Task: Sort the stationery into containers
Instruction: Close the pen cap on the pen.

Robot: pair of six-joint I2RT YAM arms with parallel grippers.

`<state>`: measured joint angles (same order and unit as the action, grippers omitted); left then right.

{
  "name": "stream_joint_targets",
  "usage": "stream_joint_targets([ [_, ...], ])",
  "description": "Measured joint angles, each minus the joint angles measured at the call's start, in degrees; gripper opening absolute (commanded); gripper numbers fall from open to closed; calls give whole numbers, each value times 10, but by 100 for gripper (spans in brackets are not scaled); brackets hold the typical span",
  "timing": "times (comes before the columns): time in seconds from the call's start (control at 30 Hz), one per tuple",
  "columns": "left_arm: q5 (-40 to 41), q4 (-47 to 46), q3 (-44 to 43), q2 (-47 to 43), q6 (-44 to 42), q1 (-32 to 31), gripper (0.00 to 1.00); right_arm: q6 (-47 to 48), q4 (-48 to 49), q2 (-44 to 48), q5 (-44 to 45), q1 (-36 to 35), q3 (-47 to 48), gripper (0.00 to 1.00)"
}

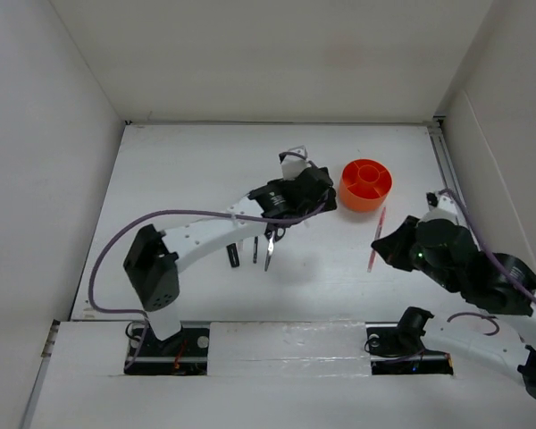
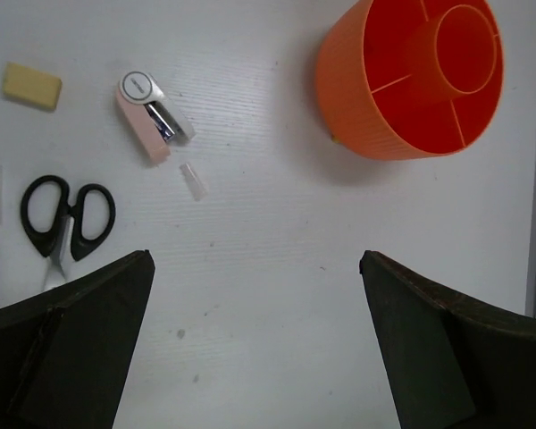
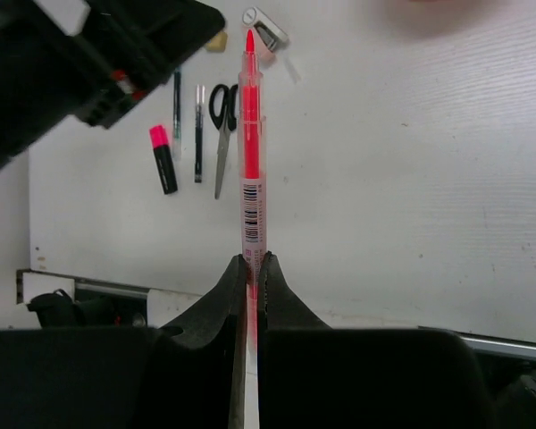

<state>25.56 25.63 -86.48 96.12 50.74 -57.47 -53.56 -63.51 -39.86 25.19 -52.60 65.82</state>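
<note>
Right gripper [image 3: 250, 266] is pinching the middle of the pink pencil [image 3: 250, 134], jaws closed tight on it. The pencil is pointing away across the table [image 1: 188, 170], its far tip ending just short of the orange tub [image 1: 366, 183] in the top view and not touching it. Left gripper [image 2: 255, 268] is hanging wide apart, gripping nothing, over bare table between the tub and the black-handled scissors [image 2: 67, 219]. The tub's inner dividers are showing in the left wrist view.

Scissors, two thin dark pens [image 3: 197, 134] and the pink-and-black highlighter [image 3: 163, 159] are lying side by side left of the pencil, well apart from the tub. The cream eraser [image 2: 31, 85] and small pinkish-beige piece [image 2: 147, 116] are sitting beyond the scissors, with a tiny clear bit [image 2: 194, 179] beside them. The left arm [image 1: 214, 234] is reaching over this cluster, hiding the eraser and pinkish piece from the top camera and blocking the right wrist view's upper left.
</note>
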Motion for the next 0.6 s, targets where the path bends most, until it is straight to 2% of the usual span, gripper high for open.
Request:
stream_joint_targets([
  [0.13, -4, 5, -47, 91, 39, 1, 100, -3, -44, 33, 20, 0, 39, 0],
  [0.3, -7, 27, -106, 187, 87, 2, 96, 3, -66, 65, 22, 0, 33, 0],
  [0.43, -10, 48, -123, 223, 115, 2, 96, 11, -69, 89, 16, 0, 21, 0],
  [0.53, -9, 68, -147, 238, 131, 2, 89, 17, -68, 102, 12, 0, 19, 0],
  [0.6, -6, 75, -162, 245, 139, 2, 89, 23, -67, 104, 6, 0, 17, 0],
])
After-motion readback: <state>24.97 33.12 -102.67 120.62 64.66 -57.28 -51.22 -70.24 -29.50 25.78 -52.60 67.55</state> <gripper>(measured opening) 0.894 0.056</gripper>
